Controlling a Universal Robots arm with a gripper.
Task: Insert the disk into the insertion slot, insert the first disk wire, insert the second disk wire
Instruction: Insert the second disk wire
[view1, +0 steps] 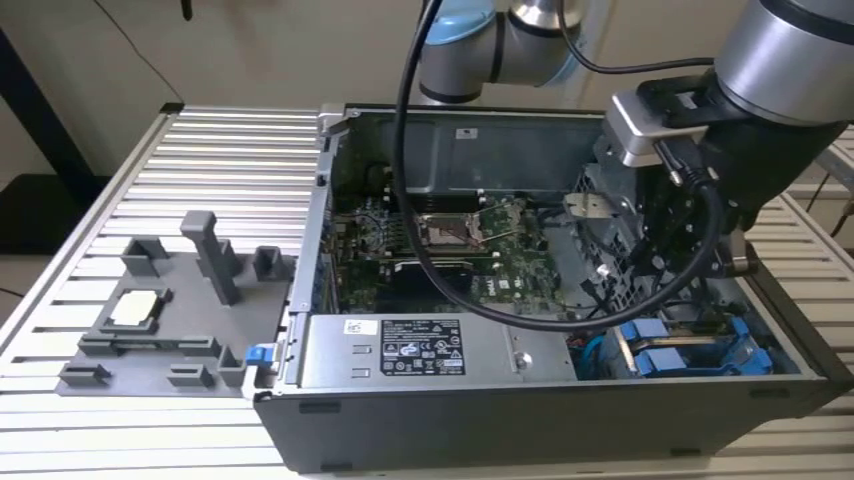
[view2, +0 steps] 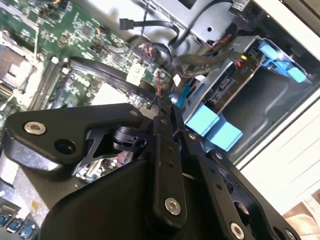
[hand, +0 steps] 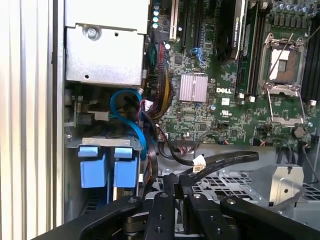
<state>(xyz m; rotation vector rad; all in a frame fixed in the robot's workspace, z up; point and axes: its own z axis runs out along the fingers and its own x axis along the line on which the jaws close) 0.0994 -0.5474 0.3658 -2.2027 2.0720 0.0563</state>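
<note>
The gripper (hand: 175, 197) is closed on the wire, above the case floor. The disk (view1: 687, 352) sits in the bay, at five o'clock in the case (view1: 400, 425). The wire should go in straight, gently.

The exterior view looks down from high at the open computer case (view1: 561, 300), while both wrist views peer closely inside, sharing its motherboard (hand: 225, 75).

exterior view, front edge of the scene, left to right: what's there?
Grey fixture tray → blue latch tab at the case corner → silver labelled power-supply box → blue carrier handle tabs of the disk, seated in the bay beneath the arm.
</note>
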